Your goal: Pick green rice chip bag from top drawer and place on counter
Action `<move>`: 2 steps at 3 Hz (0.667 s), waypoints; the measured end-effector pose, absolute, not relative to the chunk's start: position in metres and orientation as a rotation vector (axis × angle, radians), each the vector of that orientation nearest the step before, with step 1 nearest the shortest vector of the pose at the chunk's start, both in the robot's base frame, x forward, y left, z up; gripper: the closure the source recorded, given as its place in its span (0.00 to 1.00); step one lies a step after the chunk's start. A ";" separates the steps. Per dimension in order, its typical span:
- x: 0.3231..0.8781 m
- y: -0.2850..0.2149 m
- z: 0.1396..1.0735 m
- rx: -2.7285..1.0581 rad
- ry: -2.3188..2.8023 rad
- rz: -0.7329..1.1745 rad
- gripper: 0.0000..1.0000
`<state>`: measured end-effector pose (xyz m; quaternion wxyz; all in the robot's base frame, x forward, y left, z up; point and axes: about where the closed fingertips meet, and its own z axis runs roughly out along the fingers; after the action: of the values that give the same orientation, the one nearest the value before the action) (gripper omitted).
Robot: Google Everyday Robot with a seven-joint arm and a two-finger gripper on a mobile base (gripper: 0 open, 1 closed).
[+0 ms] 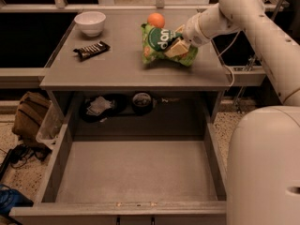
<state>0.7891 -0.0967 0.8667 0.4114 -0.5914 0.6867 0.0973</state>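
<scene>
Bag [159, 48] rests on the counter [112, 71] beside an orange [156, 20], pinched in the end effector [176, 47]; the drawer [136, 172] stands open. Placing seems nearly done: next, release and lift clear without dragging it.

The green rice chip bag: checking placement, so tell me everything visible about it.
The green rice chip bag is bright green, glossy and crumpled, with a dark round logo and white lettering. It sits tilted at the back right of the counter, lower edge seemingly resting on it. The gripper clasps its right side; an orange sits just behind.
</scene>
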 end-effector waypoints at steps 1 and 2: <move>0.789 -0.097 0.867 -1.488 1.728 0.245 0.57; 0.789 -0.097 0.867 -1.488 1.728 0.245 0.36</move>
<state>0.7891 -0.0966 0.8667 0.4114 -0.5914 0.6867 0.0974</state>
